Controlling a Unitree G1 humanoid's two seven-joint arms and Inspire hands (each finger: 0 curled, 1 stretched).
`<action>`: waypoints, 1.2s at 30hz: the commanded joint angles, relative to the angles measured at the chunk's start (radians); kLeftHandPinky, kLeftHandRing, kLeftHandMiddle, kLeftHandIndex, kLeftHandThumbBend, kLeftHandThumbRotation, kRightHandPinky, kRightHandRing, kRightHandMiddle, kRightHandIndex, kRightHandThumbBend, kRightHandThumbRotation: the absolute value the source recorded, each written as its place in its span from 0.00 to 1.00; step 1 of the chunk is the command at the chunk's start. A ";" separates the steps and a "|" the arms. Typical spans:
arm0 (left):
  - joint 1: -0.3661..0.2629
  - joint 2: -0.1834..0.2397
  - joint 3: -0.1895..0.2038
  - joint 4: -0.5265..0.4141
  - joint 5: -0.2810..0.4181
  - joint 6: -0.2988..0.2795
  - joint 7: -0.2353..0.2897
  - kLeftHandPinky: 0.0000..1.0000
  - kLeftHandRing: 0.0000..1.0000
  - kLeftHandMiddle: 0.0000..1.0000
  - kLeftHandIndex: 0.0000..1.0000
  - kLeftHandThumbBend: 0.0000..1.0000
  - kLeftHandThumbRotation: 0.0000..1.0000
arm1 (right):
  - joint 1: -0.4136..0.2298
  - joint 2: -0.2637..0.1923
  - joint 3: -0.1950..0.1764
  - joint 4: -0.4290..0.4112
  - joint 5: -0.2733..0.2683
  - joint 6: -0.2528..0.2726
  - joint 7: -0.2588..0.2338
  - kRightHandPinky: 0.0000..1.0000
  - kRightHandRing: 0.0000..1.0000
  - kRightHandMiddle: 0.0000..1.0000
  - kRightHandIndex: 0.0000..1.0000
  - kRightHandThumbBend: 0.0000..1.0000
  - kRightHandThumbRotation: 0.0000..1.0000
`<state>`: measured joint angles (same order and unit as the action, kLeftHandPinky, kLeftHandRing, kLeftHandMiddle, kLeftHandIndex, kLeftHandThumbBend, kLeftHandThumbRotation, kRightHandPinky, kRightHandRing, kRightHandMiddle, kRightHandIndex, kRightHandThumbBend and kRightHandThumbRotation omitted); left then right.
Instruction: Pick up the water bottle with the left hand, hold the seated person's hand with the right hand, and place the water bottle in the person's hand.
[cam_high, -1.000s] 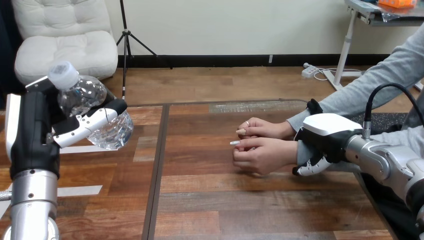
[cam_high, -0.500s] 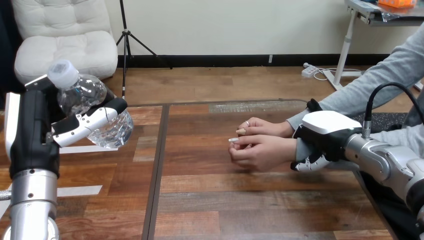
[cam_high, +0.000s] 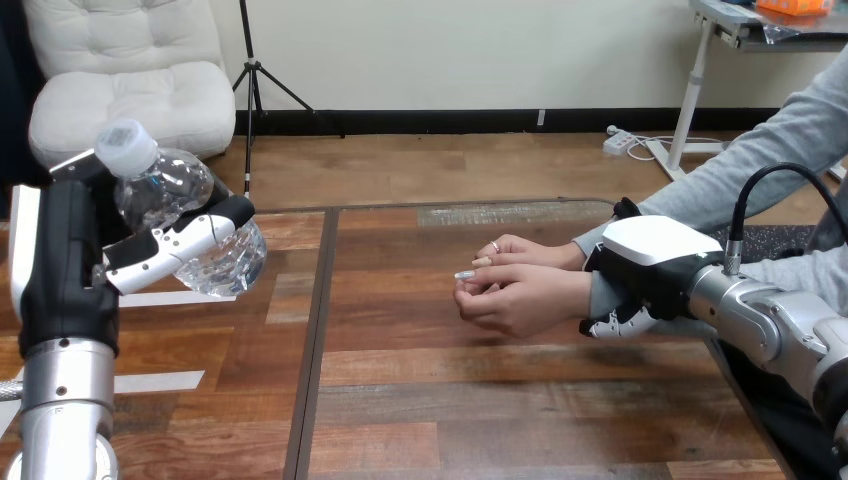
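**One clear plastic water bottle (cam_high: 178, 195) with white cap, handover pending**

Item: rounded, transparent bottle with a white screw cap (cam_high: 126, 141). It is raised off the wooden plank table (cam_high: 500, 400) at the far left, tilted with the cap up and to the left.

Location: in the robot's left hand (cam_high: 70, 255), whose black-and-white fingers (cam_high: 172, 248) wrap across the bottle's lower body.

Handling, as judged: thin-walled and light, and likely to dent under a hard squeeze. The smooth plastic is probably somewhat slippery. How full it is cannot be told. The best hold is round the belly, leaving the neck and cap end free for the receiver.

Recipient: the person's near hand (cam_high: 520, 300) and the person's far hand (cam_high: 528, 254) lie together just over the table, right of centre, with fingers loosely folded and no palm turned up yet. The robot's right hand (cam_high: 655, 250) lies over the grey-sleeved wrist of the near hand, closed round it with fingertips (cam_high: 618, 323) curled beneath. Bottle and recipient are well apart.

Markings: no label, brand or legible writing shows on the bottle.
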<state>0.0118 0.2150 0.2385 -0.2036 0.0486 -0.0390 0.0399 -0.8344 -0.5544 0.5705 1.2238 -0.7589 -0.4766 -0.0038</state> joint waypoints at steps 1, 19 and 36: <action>-0.042 0.007 0.006 -0.048 0.002 -0.023 0.009 0.27 0.33 0.39 0.40 0.72 0.00 | -0.063 -0.018 -0.017 -0.027 0.006 -0.020 -0.044 0.20 0.27 0.35 0.41 0.44 0.26; -0.040 0.004 0.005 -0.051 -0.003 -0.028 0.007 0.27 0.33 0.39 0.40 0.72 0.00 | -0.063 -0.017 -0.025 -0.026 0.015 -0.025 -0.045 0.17 0.23 0.32 0.37 0.44 0.22; -0.037 0.001 0.005 -0.059 0.003 -0.015 0.010 0.27 0.33 0.39 0.40 0.71 0.00 | -0.063 -0.017 -0.031 -0.023 0.024 -0.032 -0.031 0.22 0.28 0.36 0.39 0.44 0.21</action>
<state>0.0119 0.2150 0.2384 -0.2036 0.0511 -0.0389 0.0401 -0.8344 -0.5547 0.5704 1.2238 -0.7580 -0.4924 -0.0167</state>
